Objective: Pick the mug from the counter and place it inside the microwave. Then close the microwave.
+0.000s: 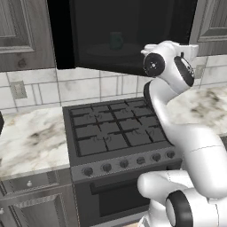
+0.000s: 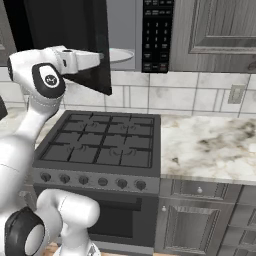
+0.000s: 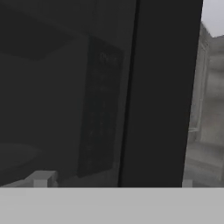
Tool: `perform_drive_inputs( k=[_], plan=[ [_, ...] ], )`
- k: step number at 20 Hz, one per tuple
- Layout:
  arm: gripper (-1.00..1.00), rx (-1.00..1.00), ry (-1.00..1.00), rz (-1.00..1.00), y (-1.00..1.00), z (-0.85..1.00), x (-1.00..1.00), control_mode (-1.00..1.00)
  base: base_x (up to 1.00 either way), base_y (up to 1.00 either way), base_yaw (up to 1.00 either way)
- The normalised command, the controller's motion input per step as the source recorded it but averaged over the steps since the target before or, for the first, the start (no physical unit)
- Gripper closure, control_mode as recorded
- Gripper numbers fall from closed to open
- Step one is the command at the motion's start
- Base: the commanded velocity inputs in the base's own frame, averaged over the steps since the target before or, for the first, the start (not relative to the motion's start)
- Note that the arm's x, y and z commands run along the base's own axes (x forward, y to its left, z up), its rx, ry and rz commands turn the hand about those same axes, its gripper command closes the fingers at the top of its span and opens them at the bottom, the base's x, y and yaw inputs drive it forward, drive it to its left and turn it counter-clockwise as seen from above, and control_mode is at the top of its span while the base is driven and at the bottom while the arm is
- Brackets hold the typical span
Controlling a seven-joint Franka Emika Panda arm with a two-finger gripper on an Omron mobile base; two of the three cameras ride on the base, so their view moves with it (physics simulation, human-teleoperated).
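One mug (image 1: pixel 116 41), small, rigid, likely light, seen through microwave (image 2: pixel 156 35) door (image 1: pixel 111 35) glass, on turntable. Gripper (image 2: pixel 102 56) fully open, empty, against door; push broad panel.

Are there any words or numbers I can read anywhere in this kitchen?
Only the microwave keypad numbers can be read.
Microwave keypad: rows of white numbers that can be read, and small labels too blurred to read.
Stove knobs: no markings that can be made out.
Wall outlet: no writing.
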Motion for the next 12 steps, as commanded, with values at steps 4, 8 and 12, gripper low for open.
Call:
perform_drive_inputs(
  k=[4, 8, 12],
  plan=[
    [-1.00, 0.00, 0.02, 0.14, -0.08, 0.00, 0.64, -1.00, 0.00, 0.00, 0.00],
    [-1.00, 0.00, 0.03, 0.13, -0.06, 0.01, 0.63, -1.00, 0.00, 0.00, 0.00],
    [-1.00, 0.00, 0.06, 0.13, -0.08, 0.09, 0.60, -1.00, 0.00, 0.00, 0.00]
  ],
)
